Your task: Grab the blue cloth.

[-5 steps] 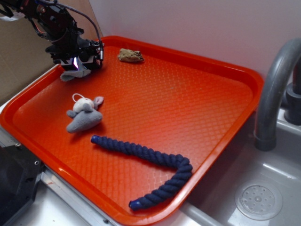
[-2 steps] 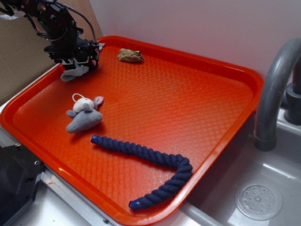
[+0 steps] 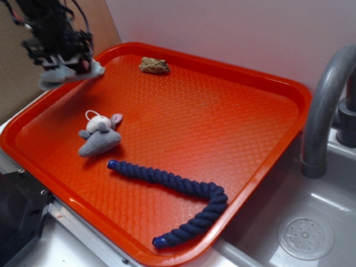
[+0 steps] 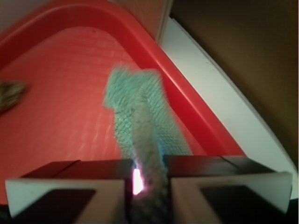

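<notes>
The blue cloth (image 3: 69, 73) hangs in the air above the tray's far left corner, pinched by my gripper (image 3: 69, 64). From the wrist camera the pale woven cloth (image 4: 140, 107) runs down from between the two fingers, and the gripper (image 4: 149, 179) is shut on its bunched middle. The cloth's free end dangles over the orange tray (image 4: 56, 93) close to the rim.
On the orange tray (image 3: 222, 111) lie a grey plush mouse (image 3: 100, 136), a long navy braided rope (image 3: 178, 192) and a small brown lump (image 3: 154, 65). A sink with a grey faucet (image 3: 325, 105) is to the right. A cardboard wall (image 3: 22, 83) stands at the left.
My gripper rose and shifted left with the cloth, which left the tray surface and now hangs in the air.
</notes>
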You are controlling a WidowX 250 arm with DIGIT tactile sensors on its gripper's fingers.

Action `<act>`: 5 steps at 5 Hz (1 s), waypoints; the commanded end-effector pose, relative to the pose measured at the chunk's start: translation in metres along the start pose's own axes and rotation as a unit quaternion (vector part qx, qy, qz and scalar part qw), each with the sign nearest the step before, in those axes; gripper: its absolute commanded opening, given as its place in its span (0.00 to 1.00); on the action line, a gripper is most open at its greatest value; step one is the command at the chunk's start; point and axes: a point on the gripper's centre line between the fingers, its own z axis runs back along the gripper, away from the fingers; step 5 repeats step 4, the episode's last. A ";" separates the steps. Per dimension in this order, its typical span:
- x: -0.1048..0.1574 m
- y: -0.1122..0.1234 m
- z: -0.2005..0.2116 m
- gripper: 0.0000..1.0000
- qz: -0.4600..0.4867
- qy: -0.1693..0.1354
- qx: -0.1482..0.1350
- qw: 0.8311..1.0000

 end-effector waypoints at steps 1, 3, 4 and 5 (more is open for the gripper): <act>-0.004 -0.035 0.123 0.00 -0.072 -0.008 -0.038 0.997; -0.023 -0.075 0.140 0.00 -0.203 0.018 -0.083 0.975; -0.025 -0.073 0.136 0.00 -0.206 0.036 -0.087 0.974; -0.025 -0.073 0.136 0.00 -0.206 0.036 -0.087 0.974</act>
